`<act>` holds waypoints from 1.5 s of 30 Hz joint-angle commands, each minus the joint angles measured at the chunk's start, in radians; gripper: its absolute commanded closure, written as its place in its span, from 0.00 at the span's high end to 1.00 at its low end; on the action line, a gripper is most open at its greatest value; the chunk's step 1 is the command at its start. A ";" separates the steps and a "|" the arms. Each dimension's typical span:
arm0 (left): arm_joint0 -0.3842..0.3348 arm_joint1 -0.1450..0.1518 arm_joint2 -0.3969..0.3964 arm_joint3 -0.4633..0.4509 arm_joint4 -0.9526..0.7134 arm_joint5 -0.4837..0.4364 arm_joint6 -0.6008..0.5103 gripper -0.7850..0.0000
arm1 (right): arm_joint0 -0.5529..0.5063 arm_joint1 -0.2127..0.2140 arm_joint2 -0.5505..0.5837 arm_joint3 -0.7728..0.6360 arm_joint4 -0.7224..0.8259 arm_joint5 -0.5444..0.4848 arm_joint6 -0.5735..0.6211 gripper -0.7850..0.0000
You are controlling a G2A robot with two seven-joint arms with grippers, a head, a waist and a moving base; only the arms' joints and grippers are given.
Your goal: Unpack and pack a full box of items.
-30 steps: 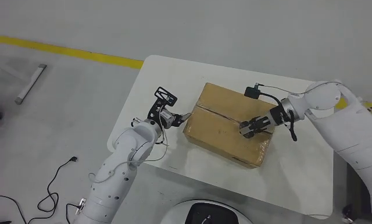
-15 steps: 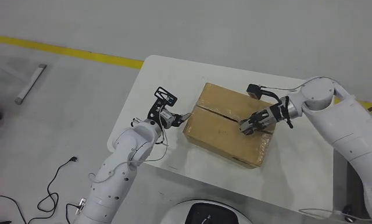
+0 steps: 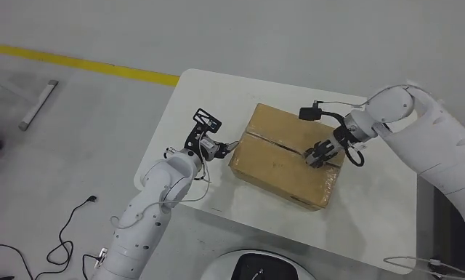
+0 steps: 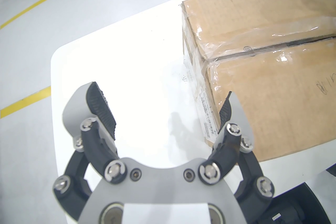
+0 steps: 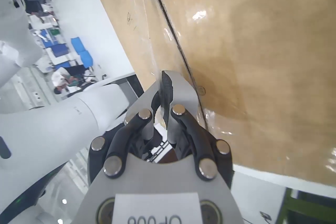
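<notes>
**Clearance around the box**

The box (image 3: 285, 155) blocks the middle of the surface (image 3: 196, 98). Bare surface runs along its far side and both ends. The left gripper (image 4: 160, 101), jaws spread, crowds the box's left end. The right gripper (image 3: 317, 154), jaws together, sits on the box top.

A box (image 3: 269, 153) of matt brown cardboard, its top seam and corners covered in glossy clear plastic tape (image 4: 288, 34) that is wrinkled and catches the light. It sits on a smooth white tabletop (image 3: 211, 105) with a faint sheen. The left gripper (image 4: 161, 89) has dull grey metal fingers (image 4: 72, 107) faced with black ribbed rubber pads (image 4: 102, 109). The right gripper (image 5: 162, 78) looks the same.
</notes>
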 commanded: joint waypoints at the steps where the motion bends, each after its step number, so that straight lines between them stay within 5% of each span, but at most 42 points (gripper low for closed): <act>1: 0.000 0.000 0.000 0.000 0.000 0.000 0.000 1.00 | 0.016 0.012 -0.005 -0.051 -0.073 -0.010 0.000 0.00; 6: 0.000 0.000 0.000 0.000 0.000 0.000 0.000 1.00 | 0.027 0.036 -0.012 -0.158 -0.223 -0.002 0.000 0.00; 19: 0.000 0.000 0.000 0.000 0.000 0.000 0.000 1.00 | -0.002 0.043 -0.003 -0.172 -0.227 0.001 -0.024 0.00; 43: 0.014 0.002 -0.008 -0.042 -0.018 -0.018 0.073 1.00 | 0.037 -0.007 -0.066 -0.091 -0.207 0.044 0.000 0.00; 44: 0.012 0.002 -0.006 -0.046 -0.020 -0.026 0.080 0.85 | 0.038 -0.007 -0.068 -0.090 -0.206 0.044 0.000 0.00; 45: 0.009 0.001 -0.003 -0.051 -0.019 -0.031 0.086 0.51 | 0.038 -0.007 -0.069 -0.090 -0.208 0.044 0.000 0.00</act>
